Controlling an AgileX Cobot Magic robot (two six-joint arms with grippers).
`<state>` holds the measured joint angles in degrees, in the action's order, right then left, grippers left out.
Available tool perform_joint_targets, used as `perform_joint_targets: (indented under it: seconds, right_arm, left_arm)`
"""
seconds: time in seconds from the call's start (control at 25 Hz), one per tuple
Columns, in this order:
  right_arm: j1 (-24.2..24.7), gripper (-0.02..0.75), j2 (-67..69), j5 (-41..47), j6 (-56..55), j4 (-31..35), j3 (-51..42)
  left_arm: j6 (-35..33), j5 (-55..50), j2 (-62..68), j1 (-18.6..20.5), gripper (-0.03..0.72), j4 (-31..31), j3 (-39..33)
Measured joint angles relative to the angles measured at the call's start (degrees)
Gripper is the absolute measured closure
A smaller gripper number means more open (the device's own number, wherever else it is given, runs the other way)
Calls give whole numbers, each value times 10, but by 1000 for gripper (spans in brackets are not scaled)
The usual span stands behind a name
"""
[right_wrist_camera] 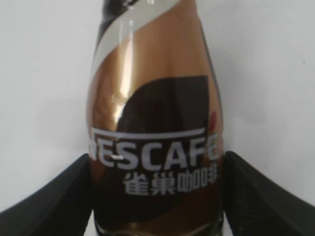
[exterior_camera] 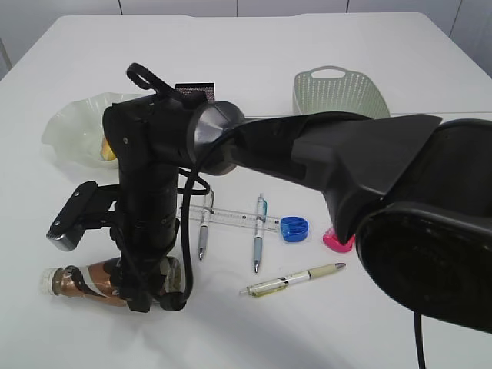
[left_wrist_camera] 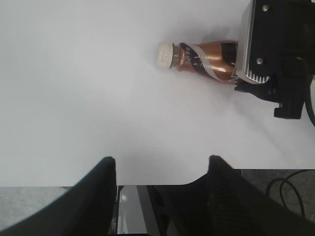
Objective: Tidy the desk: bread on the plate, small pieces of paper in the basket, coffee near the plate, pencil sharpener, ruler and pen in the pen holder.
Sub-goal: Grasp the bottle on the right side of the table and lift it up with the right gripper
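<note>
The coffee bottle (exterior_camera: 84, 280) lies on its side on the surface (exterior_camera: 323, 38), white cap to the left. Three pens (exterior_camera: 259, 231) and a clear ruler (exterior_camera: 231, 218) lie mid-surface beside blue (exterior_camera: 294, 228) and pink (exterior_camera: 337, 240) sharpeners. The basket (exterior_camera: 338, 91) and plate (exterior_camera: 69, 131) stand behind.

Left of the lying coffee bottle (exterior_camera: 88, 281) the desk (exterior_camera: 323, 46) lies bare. To its right, pens (exterior_camera: 259, 231), a ruler (exterior_camera: 231, 217) and sharpeners (exterior_camera: 294, 228) crowd the way; the right arm (exterior_camera: 154, 192) towers over the bottle.
</note>
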<state>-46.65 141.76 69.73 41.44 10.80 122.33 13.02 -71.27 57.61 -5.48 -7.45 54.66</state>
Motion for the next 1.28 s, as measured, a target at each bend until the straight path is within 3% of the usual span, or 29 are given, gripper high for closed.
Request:
perform_joint_targets:
  seconds: [0.2,0.52,1.28]
  right_arm:
    - [0,182,0,0,0,0,0]
    - [0,352,0,1,0,0,2]
    - [0,360,0,1,-40,11,2]
  left_arm:
    - [0,0,0,0,255,0,0]
    - [0,0,0,0,255,0,0]
    - [0,0,0,0,255,0,0]
